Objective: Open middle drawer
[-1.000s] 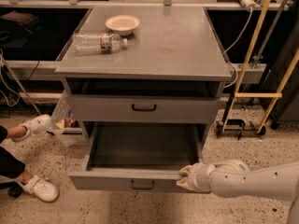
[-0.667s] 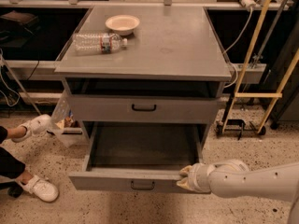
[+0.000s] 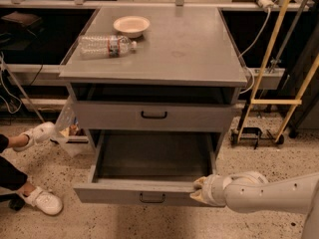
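The middle drawer [image 3: 149, 158] was pulled way out, plain grey inside, black handle [image 3: 152, 198] up front. Gripper [image 3: 198, 190] sat at its front right corner; couldn't tell its grip.

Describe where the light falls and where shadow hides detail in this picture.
Camera view: light from above brightens the cabinet top; the recess under it is in deep shadow; the open middle drawer is dim inside; the end effector, at its front right corner, is well lit.

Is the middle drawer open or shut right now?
Open. The middle drawer is pulled well out, its bare grey inside showing, and the hand is at its front right corner.
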### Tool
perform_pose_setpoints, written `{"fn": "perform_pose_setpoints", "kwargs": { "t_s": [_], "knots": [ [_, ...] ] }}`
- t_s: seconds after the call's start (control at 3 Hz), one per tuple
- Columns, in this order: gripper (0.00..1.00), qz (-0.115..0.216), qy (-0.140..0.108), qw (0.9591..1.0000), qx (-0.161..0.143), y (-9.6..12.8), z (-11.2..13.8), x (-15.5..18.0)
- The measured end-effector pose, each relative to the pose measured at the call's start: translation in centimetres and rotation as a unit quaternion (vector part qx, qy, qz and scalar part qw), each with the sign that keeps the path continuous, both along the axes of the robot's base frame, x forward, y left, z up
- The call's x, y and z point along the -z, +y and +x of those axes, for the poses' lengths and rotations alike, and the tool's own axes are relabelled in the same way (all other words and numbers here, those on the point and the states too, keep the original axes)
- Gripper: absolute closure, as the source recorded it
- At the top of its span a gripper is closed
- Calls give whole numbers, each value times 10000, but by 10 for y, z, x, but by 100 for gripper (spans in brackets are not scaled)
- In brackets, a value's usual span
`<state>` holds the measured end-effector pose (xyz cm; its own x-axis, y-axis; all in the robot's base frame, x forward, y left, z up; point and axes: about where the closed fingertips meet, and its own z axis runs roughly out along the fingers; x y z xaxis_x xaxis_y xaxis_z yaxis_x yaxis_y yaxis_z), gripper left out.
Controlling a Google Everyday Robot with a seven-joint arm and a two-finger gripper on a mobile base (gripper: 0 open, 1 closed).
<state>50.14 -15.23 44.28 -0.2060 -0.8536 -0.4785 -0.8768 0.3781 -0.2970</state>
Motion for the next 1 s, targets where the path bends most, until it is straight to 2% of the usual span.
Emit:
{"fn": "perform_pose_setpoints", "kwargs": {
  "t_s": [1.0],
  "knots": [
    [100, 28, -117, 9999, 48, -7, -14, -9]
  ]
}}
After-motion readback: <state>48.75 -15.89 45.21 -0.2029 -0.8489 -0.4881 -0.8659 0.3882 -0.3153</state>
